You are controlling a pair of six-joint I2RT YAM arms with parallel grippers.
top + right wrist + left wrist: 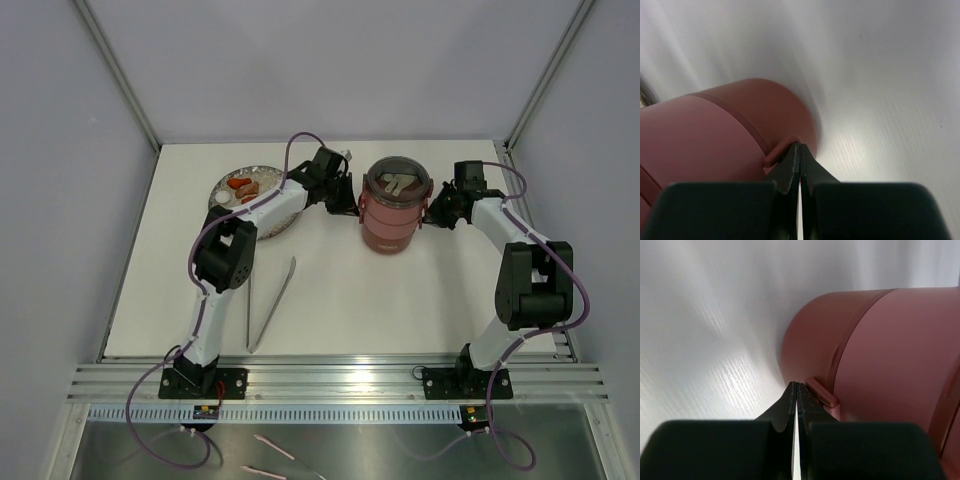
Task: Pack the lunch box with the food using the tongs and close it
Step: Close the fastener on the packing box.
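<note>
Flanking the lunch box point(392, 222), left claw point(796, 386) and right claw point(800, 147) sit pinched together at its sides, probably to work its side latches. Tongs point(273, 305) lie unused.

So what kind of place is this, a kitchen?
Probably a robot lab booth, not a kitchen: plain pale walls, a white table, and the left arm and right arm bolted to a metal rail.

No legible text or number anywhere — not even on the lunch box point(386, 215)
</note>
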